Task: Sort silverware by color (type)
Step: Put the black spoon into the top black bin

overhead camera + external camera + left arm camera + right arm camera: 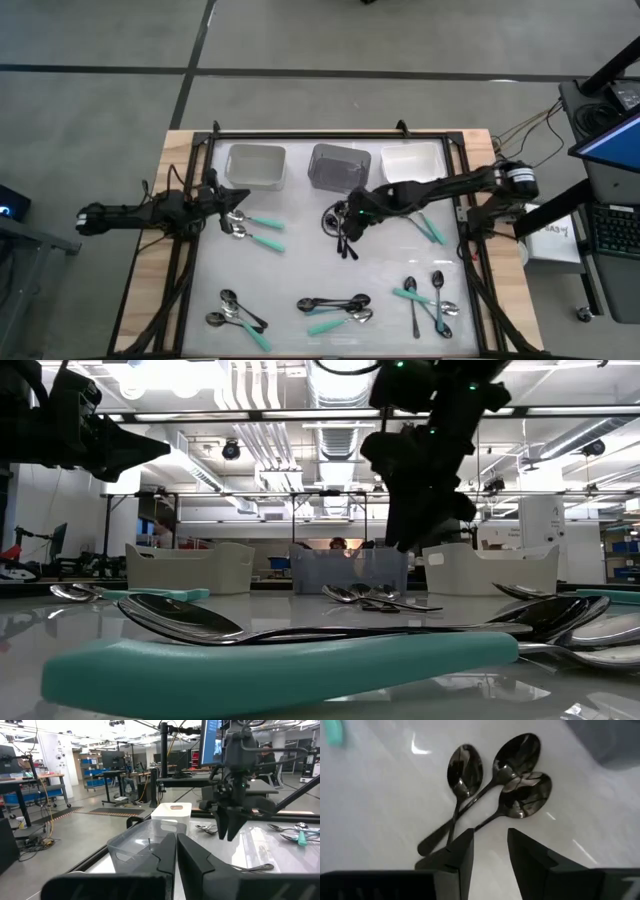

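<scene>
Right gripper (pixel 489 851) hangs part-open and empty over three glossy black metal spoons (pixel 506 777) clustered mid-table before the grey plastic bin (pixel 334 165); closing here could catch two crossed handles together, I reckon.

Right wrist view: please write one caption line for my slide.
Open right end effector above three black spoons on the white table.
</scene>
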Motion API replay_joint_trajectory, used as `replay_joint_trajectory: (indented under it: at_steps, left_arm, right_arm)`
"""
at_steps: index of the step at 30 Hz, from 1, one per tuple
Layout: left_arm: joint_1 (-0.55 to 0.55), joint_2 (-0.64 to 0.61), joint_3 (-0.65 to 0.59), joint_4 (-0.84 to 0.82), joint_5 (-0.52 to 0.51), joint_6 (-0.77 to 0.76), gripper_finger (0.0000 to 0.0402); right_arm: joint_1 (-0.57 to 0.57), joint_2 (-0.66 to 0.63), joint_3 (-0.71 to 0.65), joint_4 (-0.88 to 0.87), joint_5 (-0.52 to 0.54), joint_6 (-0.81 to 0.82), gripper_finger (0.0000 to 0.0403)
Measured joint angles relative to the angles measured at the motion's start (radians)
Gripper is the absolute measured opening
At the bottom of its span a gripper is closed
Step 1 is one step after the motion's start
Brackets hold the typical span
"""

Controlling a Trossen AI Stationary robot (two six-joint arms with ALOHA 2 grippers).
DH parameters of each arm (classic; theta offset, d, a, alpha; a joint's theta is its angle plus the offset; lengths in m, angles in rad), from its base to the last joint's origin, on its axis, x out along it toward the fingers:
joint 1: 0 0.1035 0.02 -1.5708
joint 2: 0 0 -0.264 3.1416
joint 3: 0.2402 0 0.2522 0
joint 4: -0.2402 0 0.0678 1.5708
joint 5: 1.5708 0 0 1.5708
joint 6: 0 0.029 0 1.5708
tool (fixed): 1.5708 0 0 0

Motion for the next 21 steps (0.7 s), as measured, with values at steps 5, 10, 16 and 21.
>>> replay_joint_trajectory:
  at_steps: [5, 10, 16, 21]
  left_arm:
    - [0.0, 0.0, 0.0, 0.0, 0.0, 0.0, 0.0]
    - [0.0, 0.0, 0.0, 0.0, 0.0, 0.0, 0.0]
    - [0.0, 0.0, 0.0, 0.0, 0.0, 0.0, 0.0]
    - [0.0, 0.0, 0.0, 0.0, 0.0, 0.0, 0.0]
  right_arm:
    - [0.002, 0.082, 0.072, -0.083, 0.0, -0.006, 0.0125]
    - [0.025, 0.142, 0.12, -0.086, -0.052, -0.004, 0.012]
    - [0.044, 0.178, 0.153, -0.089, -0.054, -0.013, 0.011]
    - [0.054, 0.205, 0.156, -0.064, -0.047, -0.012, 0.0107]
